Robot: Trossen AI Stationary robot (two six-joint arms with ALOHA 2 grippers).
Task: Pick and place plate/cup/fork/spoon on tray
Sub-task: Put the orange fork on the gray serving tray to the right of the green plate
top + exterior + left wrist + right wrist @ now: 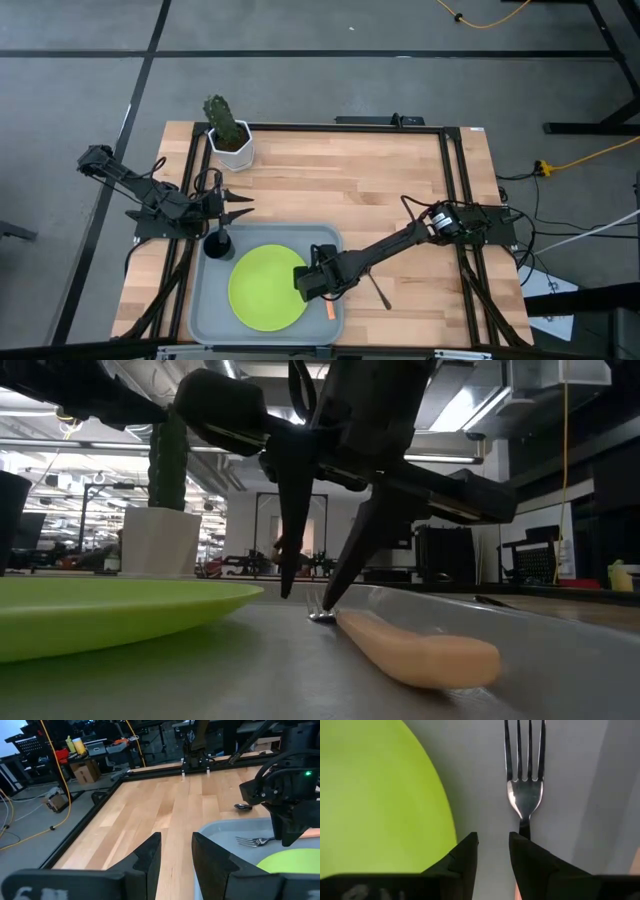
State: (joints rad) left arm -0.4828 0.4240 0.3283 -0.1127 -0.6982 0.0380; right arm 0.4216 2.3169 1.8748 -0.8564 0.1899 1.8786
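High view: left pincer (240, 204) waits open and empty above the cup (218, 244); plate (268, 288) and fork (330, 309) lie in the tray (205, 318). Right pincer (303, 281) hangs slightly parted, empty, above the fork; the spoon (379, 290) lies rightward on the bench (340, 180), nearest that arm.

Table (360, 190): light wood butcher-block top w/ black frame rails along the edges, as I see it from the high cam. Directly on it: tray (205, 325), grey, at the near-left part of the top; white hexagonal pot w/ cactus (230, 147) at the far-left corner, well apart from the tray; spoon (379, 290), dark, on bare wood just beside the tray's right rim. Left wrist cam gives me the spoon's bowl (243, 807) resting flat on the wood, beyond the tray. Rest of the wood I see is bare planks.
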